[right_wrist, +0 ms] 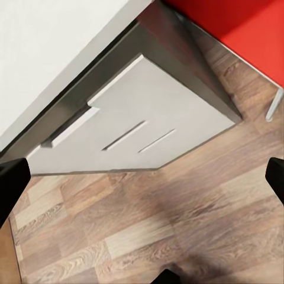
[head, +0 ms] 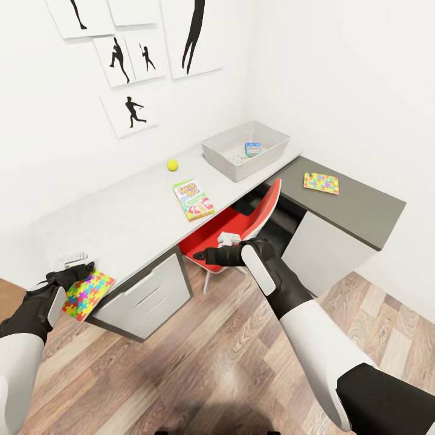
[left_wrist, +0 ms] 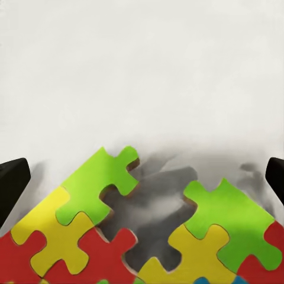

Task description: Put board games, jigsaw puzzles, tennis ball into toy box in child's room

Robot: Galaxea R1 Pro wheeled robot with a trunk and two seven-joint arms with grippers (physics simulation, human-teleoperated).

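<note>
Jigsaw puzzle (head: 88, 293) number one lies at the near left corner of the tabletop (head: 121, 211), overhanging its edge, with the left gripper (head: 74, 270) at it; the left wrist view shows dark fingertips (left_wrist: 12, 186) spread wide to either side of the puzzle (left_wrist: 118, 231), not closed on it. The right gripper (head: 212, 254) hangs over the floor (head: 199, 356) in front of the red chair (head: 241, 229), open and empty. Skip-Bo board game (head: 193, 199) lies mid-tabletop near the front edge, the tennis ball (head: 173, 164) behind it. At the far end stands the toy box (head: 246, 148), a small blue board game (head: 252, 148) inside. The second jigsaw puzzle (head: 321, 182) rests on the lower dark section.
</note>
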